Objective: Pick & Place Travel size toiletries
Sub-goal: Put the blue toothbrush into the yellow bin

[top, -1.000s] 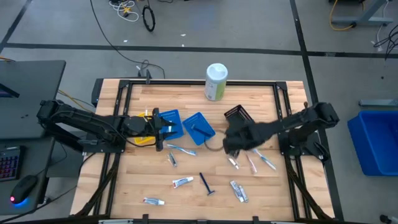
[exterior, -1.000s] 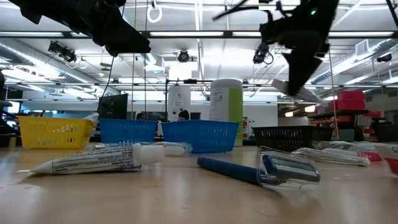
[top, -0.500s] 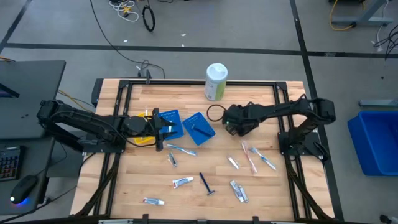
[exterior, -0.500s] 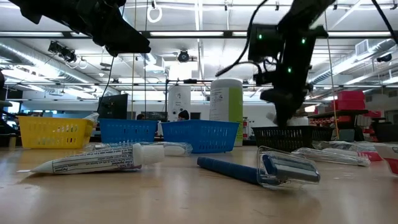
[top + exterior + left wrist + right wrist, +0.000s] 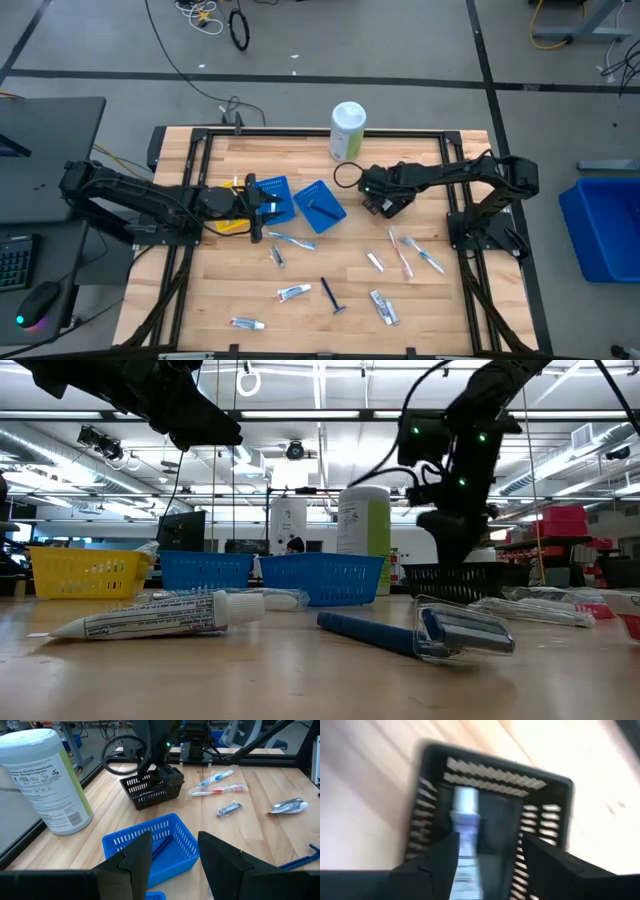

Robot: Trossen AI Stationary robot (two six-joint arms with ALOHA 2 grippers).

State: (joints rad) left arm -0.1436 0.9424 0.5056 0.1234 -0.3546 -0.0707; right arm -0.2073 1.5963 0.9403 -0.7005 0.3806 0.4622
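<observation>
Toothpaste tube point(image 5: 465, 832) lies inside the black basket point(image 5: 490, 770), directly under my right gripper point(image 5: 487, 852), fingers spread, so the drop lands inside. Left gripper point(image 5: 172, 857) waits spread over a blue basket point(image 5: 150, 842).

Right pincer point(image 5: 385, 200) fingers parted — pointing down, left pincer point(image 5: 268, 207) parted, raised

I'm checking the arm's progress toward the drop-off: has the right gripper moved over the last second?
Yes. In the high view the right gripper has travelled from above the loose toothbrushes toward the white-green canister, and now hangs over the black basket.
</observation>
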